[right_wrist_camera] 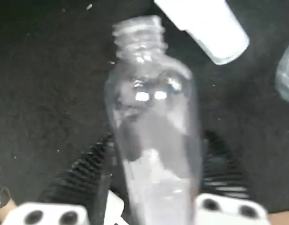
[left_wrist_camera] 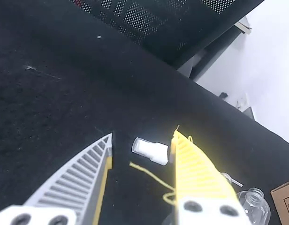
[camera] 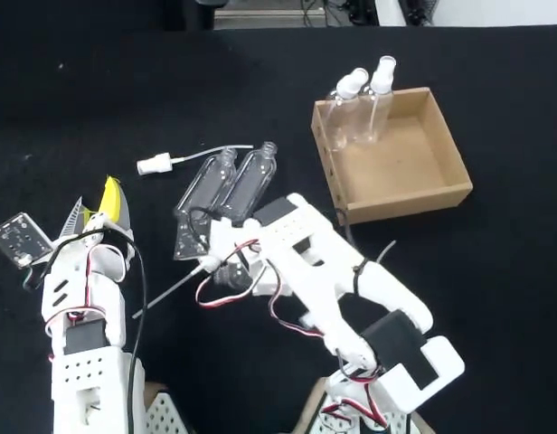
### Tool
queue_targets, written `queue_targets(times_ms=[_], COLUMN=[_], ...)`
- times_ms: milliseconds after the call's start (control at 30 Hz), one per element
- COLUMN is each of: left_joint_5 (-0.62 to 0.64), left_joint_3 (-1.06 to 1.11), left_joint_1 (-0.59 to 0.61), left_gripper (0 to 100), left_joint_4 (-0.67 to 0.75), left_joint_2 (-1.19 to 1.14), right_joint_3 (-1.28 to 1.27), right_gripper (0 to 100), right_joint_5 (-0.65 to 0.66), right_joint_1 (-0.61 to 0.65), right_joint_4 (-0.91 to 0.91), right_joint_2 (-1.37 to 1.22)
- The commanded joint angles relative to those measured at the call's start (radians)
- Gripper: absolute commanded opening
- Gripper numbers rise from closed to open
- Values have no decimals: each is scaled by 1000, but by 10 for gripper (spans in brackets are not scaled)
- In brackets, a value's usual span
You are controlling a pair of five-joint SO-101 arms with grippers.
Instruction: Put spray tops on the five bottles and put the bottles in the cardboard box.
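Centrally, the right tool (right_wrist_camera: 156, 139) is closing around a clear plastic bottle (right_wrist_camera: 151, 103), beside two uncapped lying bottles (camera: 226, 183). The left tool (left_wrist_camera: 144, 135) stands open, near-left of a loose white spray top (left_wrist_camera: 150, 151). Two capped bottles (camera: 358, 113) crowd the far-left corner of the brown cardboard box (camera: 407, 201); bare black surface (camera: 80, 90) spreads far-left.

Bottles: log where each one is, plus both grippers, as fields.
capped bottles: two, leaning in a corner of the cardboard box
uncapped bottles: two lying side by side on the table
right gripper: closing around a fifth bottle, no top on
left gripper: open, a loose spray top ahead of it
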State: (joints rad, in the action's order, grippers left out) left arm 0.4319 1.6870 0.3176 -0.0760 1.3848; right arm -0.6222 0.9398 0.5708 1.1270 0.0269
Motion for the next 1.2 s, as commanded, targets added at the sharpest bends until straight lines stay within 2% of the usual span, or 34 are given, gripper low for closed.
queue_targets(times_ms=[0,167,333,467,600,667,833,933,1167], left_joint_5=[8,8,8,6,-80,-117,-261,-338,-497], left_joint_3=[18,18,18,16,19,2,-131,-168,-269], left_joint_1=[2,1,1,-15,-74,-120,-265,-332,-461], left_gripper=[195,195,195,195,195,195,195,195,197], left_joint_4=[25,25,25,18,14,-54,-322,-400,-595], left_joint_2=[9,9,9,9,2,8,0,0,-2], right_joint_3=[99,180,242,216,189,165,148,119,-62], right_gripper=[5,11,11,11,11,11,11,11,11], right_joint_5=[-89,-123,-305,-377,-486,-529,-637,-701,-740], right_joint_1=[-20,-61,-120,-281,-463,-512,-643,-727,-667], right_joint_4=[31,164,238,203,141,124,183,178,68], right_joint_2=[30,193,472,622,651,645,650,682,720])
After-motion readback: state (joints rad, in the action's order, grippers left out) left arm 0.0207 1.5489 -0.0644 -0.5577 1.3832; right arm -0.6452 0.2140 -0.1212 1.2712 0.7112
